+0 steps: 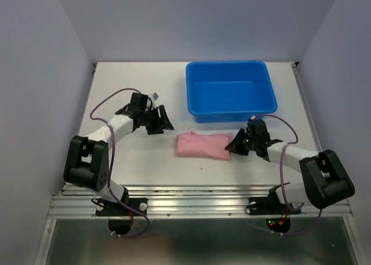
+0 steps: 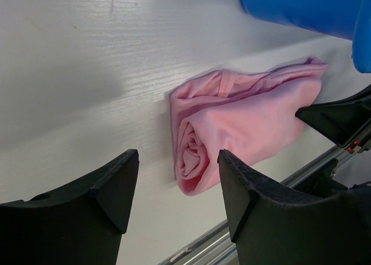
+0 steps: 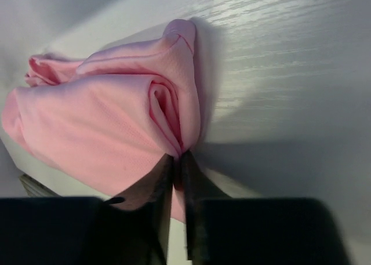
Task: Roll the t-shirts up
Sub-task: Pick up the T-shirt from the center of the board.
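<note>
Right wrist view: right gripper (image 3: 178, 160) is pinching a fold at the rolled t-shirt's (image 3: 104, 126) end.
T-shirt is lying on the table (image 1: 139, 155) near the bin (image 1: 232, 113), between the grippers; left gripper (image 2: 177, 160) is hovering wide-jawed, clear of it.

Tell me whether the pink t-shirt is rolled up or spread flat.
Rolled up: the pink t-shirt is a compact bundle on the table, with a spiral of fabric layers at its end.

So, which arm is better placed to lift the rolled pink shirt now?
Right, probably: the right fingers pinch one end of the pink t-shirt, while the left fingers stand open and apart from it.
</note>
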You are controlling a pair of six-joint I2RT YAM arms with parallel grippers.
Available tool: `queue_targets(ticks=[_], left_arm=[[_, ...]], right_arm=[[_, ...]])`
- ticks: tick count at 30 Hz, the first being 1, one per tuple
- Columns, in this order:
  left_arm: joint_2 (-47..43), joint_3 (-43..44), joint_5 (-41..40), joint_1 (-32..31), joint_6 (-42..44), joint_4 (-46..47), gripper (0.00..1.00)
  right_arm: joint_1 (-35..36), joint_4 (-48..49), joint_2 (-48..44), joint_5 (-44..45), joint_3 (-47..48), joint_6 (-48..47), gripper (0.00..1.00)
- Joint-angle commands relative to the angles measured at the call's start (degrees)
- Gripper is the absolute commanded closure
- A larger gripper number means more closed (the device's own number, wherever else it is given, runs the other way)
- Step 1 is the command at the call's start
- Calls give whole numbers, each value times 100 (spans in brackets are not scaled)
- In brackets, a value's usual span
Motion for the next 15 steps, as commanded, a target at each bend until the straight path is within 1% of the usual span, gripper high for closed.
queue_targets(ticks=[1, 2, 5, 6, 8, 10, 15], left_arm=[[-223, -127, 69, -5, 117, 72, 32], [-214, -136, 42, -14, 117, 63, 32], [-205, -214, -46, -5, 144, 19, 30], [-205, -302, 15, -5, 100, 54, 29], [-188, -373, 400, -23, 91, 177, 28], [-127, -461, 464, -23, 108, 194, 27], [-179, -873, 666, -84, 82, 581, 27]], right_arm=[[29, 305, 121, 54, -44, 10, 96], [29, 279, 121, 72, -53, 1, 99], [29, 200, 42, 133, -44, -43, 99], [29, 121, 15, 151, -18, -95, 99], [29, 42, 24, 151, -1, -148, 99], [29, 6, 50, 134, 52, -174, 99], [29, -29, 129, 142, 87, -148, 99]])
